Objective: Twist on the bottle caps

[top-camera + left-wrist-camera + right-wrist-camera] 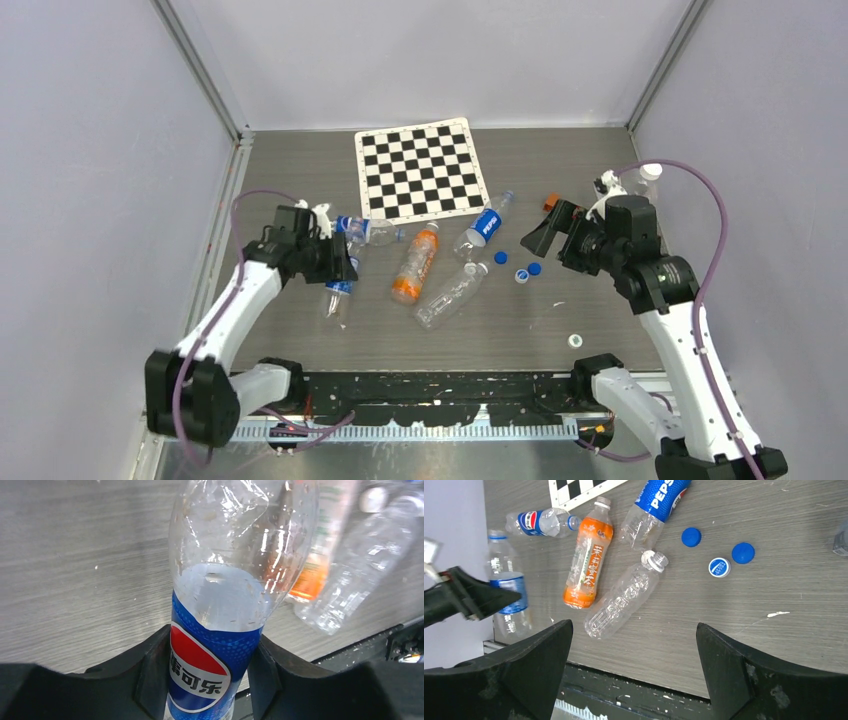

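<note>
Since a cap turns on only against a steadied bottle, my left gripper (212,680) is clamped round the label of a Pepsi bottle (222,595). My right gripper (634,627) hangs wide apart and empty. Blue caps (691,536) lie loose on the table (774,645) below it, beside the other bottles (589,562).

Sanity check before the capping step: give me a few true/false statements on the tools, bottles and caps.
1. Three caps lie close together on the table. True.
2. The right tool holds one of those caps. False: it is open and empty.
3. The left tool grips a Pepsi bottle at its label. True.
4. The orange bottle stands upright. False: it lies on its side.
</note>
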Available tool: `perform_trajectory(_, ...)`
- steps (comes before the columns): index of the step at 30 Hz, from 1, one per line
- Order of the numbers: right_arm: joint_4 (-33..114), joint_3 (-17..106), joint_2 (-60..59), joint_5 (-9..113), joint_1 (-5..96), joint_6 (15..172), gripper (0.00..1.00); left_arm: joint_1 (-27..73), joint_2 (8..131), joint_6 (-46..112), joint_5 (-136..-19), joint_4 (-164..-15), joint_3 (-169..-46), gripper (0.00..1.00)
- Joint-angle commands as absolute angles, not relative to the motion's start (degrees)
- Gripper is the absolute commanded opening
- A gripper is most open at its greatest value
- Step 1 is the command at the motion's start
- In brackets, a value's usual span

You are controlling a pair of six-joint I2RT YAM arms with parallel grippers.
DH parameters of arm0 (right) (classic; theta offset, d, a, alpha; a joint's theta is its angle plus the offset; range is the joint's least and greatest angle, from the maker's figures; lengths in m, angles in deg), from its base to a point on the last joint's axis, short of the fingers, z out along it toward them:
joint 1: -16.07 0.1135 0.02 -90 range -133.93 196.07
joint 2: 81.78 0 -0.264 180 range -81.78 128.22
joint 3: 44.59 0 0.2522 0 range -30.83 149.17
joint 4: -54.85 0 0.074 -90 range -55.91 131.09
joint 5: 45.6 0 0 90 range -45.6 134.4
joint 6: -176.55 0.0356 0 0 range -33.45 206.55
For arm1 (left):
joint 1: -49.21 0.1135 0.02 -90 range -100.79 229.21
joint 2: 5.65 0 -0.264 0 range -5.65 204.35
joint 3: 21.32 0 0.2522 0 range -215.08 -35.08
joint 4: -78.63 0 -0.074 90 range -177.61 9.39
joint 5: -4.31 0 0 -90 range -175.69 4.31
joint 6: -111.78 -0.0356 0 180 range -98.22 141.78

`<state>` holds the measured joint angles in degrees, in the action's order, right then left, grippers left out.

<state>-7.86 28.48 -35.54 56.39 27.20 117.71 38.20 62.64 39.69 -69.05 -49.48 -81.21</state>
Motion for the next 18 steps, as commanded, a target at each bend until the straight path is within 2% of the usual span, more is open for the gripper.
perform_trajectory(1,-11.5,34.4,-32.4,56.3,27.4,114.1,1.00,38.0,50.9,33.3,-63.7,-50.5,-81.2,0.47)
perform_trajectory(7,-15.9,40.1,-21.3,52.1,29.0,113.0,0.95,38.0,38.3,30.3,-58.8,-59.2,-79.5,0.47)
perform_trajectory(12,-18.6,44.7,-12.6,41.5,36.1,113.6,0.89,38.0,32.7,27.1,-56.8,-65.9,-79.2,0.47)
perform_trajectory(18,-17.3,46.1,-1.5,35.5,37.6,114.2,0.82,38.0,28.3,23.0,-56.6,-71.1,-78.9,0.47)
